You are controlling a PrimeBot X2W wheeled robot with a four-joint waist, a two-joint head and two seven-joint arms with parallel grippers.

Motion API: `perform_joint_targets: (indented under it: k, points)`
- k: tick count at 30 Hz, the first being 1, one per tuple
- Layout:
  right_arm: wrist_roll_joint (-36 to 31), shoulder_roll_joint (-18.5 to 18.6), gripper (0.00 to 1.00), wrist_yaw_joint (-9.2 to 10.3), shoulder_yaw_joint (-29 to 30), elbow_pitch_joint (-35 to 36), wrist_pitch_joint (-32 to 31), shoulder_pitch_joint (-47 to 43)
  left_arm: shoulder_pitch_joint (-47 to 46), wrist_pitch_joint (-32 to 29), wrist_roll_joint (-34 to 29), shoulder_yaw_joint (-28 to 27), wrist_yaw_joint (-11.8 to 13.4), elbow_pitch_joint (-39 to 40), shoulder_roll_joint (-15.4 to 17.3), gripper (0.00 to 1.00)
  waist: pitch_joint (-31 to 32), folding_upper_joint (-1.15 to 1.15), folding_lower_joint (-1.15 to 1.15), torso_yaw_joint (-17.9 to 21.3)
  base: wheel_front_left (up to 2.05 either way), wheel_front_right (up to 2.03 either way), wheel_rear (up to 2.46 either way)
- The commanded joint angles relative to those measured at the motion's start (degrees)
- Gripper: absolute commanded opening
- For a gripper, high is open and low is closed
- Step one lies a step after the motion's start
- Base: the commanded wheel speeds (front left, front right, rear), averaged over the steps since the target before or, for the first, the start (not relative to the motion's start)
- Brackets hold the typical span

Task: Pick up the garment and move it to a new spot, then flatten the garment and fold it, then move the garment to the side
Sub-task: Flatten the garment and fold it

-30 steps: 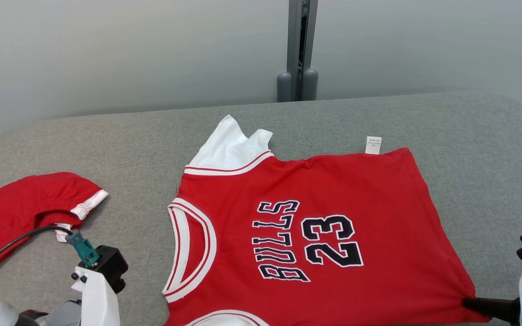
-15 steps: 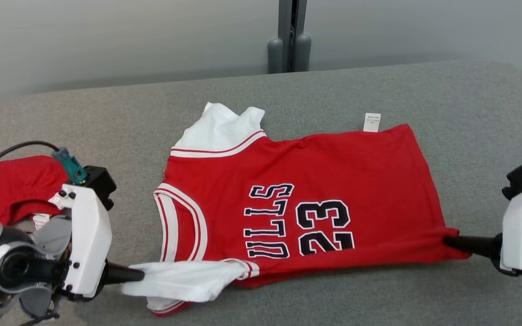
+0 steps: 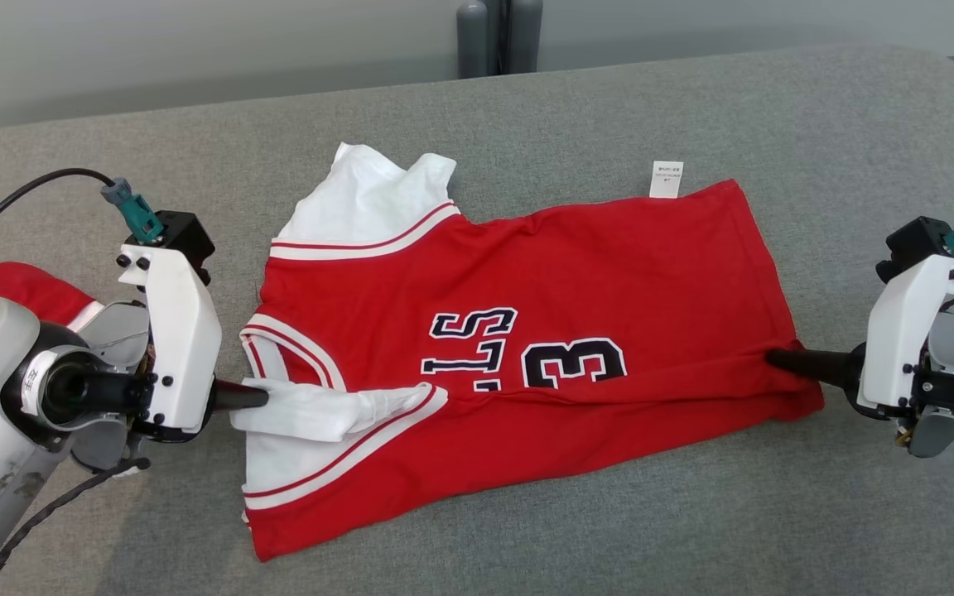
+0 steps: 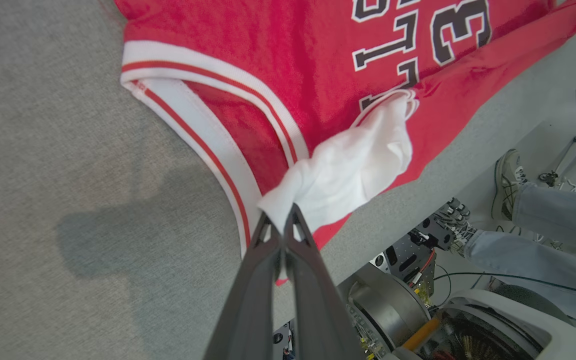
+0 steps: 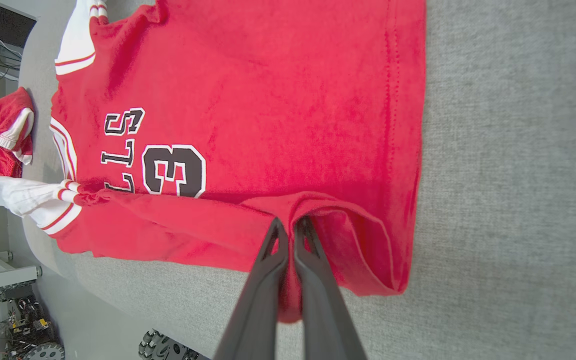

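The garment (image 3: 576, 273) is a red jersey with white trim and dark lettering, spread on the grey table. Its near long edge is lifted and folded over the lower part of the print. My left gripper (image 3: 262, 399) is shut on the white sleeve (image 4: 348, 175) at the jersey's neck end, fingers pinched together (image 4: 284, 225). My right gripper (image 3: 773, 358) is shut on the red hem corner (image 5: 318, 210) at the other end. Both hold the folded edge above the lower layer of the garment (image 5: 248, 75).
A second red garment (image 3: 13, 285) lies at the table's left edge, behind my left arm. The grey table (image 3: 692, 513) has free room in front and on the right. A person's legs and shoes (image 4: 513, 200) stand on the floor beyond the table edge, near robot hardware.
Both grippers have carried the jersey's near edge away from me, folding it over the print, which is now partly covered. The head camera has tilted down.
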State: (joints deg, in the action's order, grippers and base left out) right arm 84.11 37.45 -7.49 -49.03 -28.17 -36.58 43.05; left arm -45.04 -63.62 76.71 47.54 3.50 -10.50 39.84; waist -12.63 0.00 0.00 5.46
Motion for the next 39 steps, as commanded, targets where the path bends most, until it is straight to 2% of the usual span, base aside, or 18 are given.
perform_joint_targets:
  k: [1,2,3,4,5,6,10,14,17,20,25,30,34,38,39]
  points:
    - [-0.57,-0.32,0.0,-0.01,0.26,-0.57,-0.18,0.63,-0.94,0.59,-0.69,-0.11,-0.5,-0.97,-0.35,0.0,-0.28,0.0,0.0,0.13,0.0,0.0,0.0]
    - [-0.83,-0.9,0.0,-0.01,0.34,-1.11,-0.07,0.82,-1.33,1.12,-0.84,-0.15,-0.96,-2.15,-0.89,0.0,-0.4,0.0,0.0,0.16,0.0,0.0,0.0]
    - [-1.15,-1.46,0.17,-0.01,0.48,-1.65,0.05,0.95,-1.61,1.61,-1.09,-0.17,-1.33,-3.26,-1.31,0.05,-0.48,0.0,0.0,0.18,0.0,0.0,0.0]
    - [-1.39,-1.97,0.42,-0.01,0.76,-2.11,0.38,1.07,-1.78,2.24,-1.36,-0.19,-1.73,-4.39,-1.7,0.89,-0.52,0.0,0.0,0.19,0.0,0.0,0.0]
    - [-1.64,-2.45,0.48,-0.01,0.96,-2.51,0.61,1.14,-1.88,2.78,-1.51,-0.21,-2.16,-5.43,-2.19,1.0,-0.43,0.0,0.0,0.17,0.0,0.0,0.0]
    - [-1.95,-2.82,1.0,-0.01,1.14,-2.91,0.8,1.05,-1.9,3.14,-1.58,-0.13,-2.5,-6.37,-2.76,1.0,-0.24,0.0,0.0,0.11,0.0,0.0,0.0]
    - [-2.94,-3.45,1.0,-0.01,3.14,-3.64,4.03,-0.2,-1.91,5.97,-2.25,-0.52,-4.27,-8.84,-4.01,1.0,1.42,0.0,0.0,-0.5,0.0,0.0,0.0]
    - [-3.78,-3.31,1.0,-0.01,6.08,-2.47,10.04,-2.41,-0.58,10.81,-2.37,-2.07,-6.68,-9.39,-4.59,1.0,3.81,0.0,0.0,-1.09,0.0,0.0,0.0]
    - [-4.9,-2.93,1.0,-0.01,8.57,-0.79,16.21,-4.94,1.43,16.75,-2.56,-4.27,-7.55,-8.09,-4.49,1.0,5.41,0.0,0.0,-1.41,0.0,0.0,0.0]
    - [-6.51,-2.68,1.0,-0.01,11.14,0.96,23.2,-8.52,4.21,24.7,-4.14,-6.69,-6.93,-5.96,-3.93,1.0,6.71,0.0,0.0,-1.7,0.0,0.0,0.0]
    - [-9.5,-3.0,1.0,-0.01,15.63,3.69,34.63,-16.36,11.46,37.96,-7.72,-9.57,-3.59,-0.46,-3.57,1.0,8.38,0.0,0.0,-2.33,0.0,0.0,0.0]
    - [-12.47,-4.58,1.0,-0.01,19.87,5.63,42.33,-24.03,18.98,50.96,-14.87,-10.7,1.87,4.06,-2.45,1.0,9.04,0.0,0.0,-2.65,0.0,0.0,0.0]
    - [-15.99,-6.96,1.0,-0.01,22.33,4.58,45.34,-28.9,25.78,59.74,-16.59,-12.39,5.44,6.53,-3.08,1.0,9.14,0.0,0.0,-2.67,0.0,0.0,0.0]
    - [-19.31,-8.72,1.0,-0.01,23.97,2.99,46.02,-31.11,30.17,63.66,-16.73,-12.57,7.43,7.75,-4.65,1.0,9.0,0.0,0.0,-2.88,0.0,0.0,0.0]
    - [-21.61,-9.91,1.0,-0.01,24.85,1.91,45.46,-31.71,32.72,65.37,-17.2,-12.15,8.73,7.99,-5.47,1.0,8.84,0.0,0.0,-2.8,0.0,0.0,0.0]
